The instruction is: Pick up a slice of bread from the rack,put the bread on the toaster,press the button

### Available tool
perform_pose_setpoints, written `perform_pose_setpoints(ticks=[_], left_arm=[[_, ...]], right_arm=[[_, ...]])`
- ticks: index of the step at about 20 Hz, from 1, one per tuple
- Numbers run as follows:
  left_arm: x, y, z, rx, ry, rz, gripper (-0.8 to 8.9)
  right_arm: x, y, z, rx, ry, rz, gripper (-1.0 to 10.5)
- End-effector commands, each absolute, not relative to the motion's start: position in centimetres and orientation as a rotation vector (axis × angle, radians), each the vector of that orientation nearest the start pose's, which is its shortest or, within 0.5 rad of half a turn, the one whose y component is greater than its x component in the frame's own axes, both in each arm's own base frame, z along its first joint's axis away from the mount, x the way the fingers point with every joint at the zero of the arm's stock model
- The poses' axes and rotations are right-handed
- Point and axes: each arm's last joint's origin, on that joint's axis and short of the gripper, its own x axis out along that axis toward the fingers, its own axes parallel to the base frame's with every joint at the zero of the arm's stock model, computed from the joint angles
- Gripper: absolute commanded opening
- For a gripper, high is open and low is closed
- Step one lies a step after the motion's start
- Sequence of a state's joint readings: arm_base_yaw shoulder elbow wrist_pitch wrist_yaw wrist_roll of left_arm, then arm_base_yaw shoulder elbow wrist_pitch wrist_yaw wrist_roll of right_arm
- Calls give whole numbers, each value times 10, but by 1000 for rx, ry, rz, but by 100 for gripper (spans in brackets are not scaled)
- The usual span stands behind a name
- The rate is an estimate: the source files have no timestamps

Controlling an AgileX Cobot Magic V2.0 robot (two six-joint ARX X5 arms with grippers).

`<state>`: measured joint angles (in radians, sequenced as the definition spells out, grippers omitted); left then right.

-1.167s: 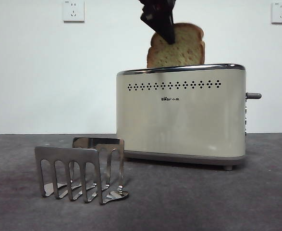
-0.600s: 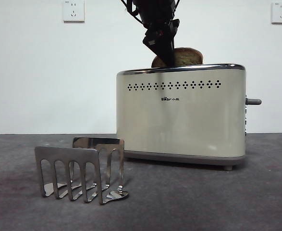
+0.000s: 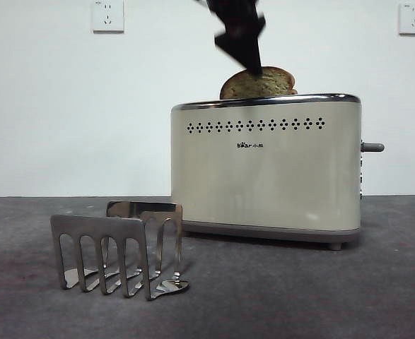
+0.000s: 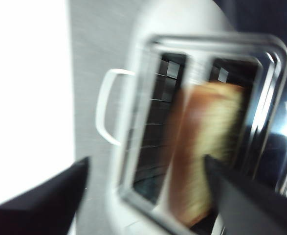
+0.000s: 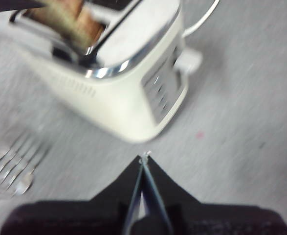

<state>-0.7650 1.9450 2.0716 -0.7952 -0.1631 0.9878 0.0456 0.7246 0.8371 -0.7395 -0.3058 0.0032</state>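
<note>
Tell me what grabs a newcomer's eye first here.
The cream toaster fills the middle of the table, with a slice of bread poking from its slot. The left pincer, open, hangs just above the bread. A shiny steel rack stands empty in front of the toaster.

A plain white wall (image 3: 66,106) fills the back of the front view, evenly lit. 2 white sockets are set high on it, 1 near the left (image 3: 108,15) and 1 at the far right (image 3: 413,18). Below, a dark grey, faintly mottled table (image 3: 278,296) runs across the whole width and meets the wall in a straight level line.
</note>
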Motion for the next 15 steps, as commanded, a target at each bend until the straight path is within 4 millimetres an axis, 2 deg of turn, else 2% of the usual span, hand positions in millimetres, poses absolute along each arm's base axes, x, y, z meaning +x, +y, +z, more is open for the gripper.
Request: perform_pose_setpoints(ticks=[1, 4, 7, 9, 13, 15], left_arm=[[294, -279, 410, 1035, 268, -797, 503], [271, -256, 443, 787, 285, -743, 500], [253, -244, 455, 663, 344, -738, 490], [243, -235, 460, 601, 399, -732, 416], [227, -218, 463, 583, 498, -724, 158], [221, -212, 463, 602, 544, -726, 59]], right_arm=[[143, 13, 313, 99, 589, 264, 0], [162, 15, 311, 255, 593, 259, 1], [180, 18, 308, 307, 591, 318, 0], [192, 19, 305, 336, 589, 352, -2], [216, 19, 298, 388, 588, 349, -3], [226, 14, 294, 420, 590, 323, -4]])
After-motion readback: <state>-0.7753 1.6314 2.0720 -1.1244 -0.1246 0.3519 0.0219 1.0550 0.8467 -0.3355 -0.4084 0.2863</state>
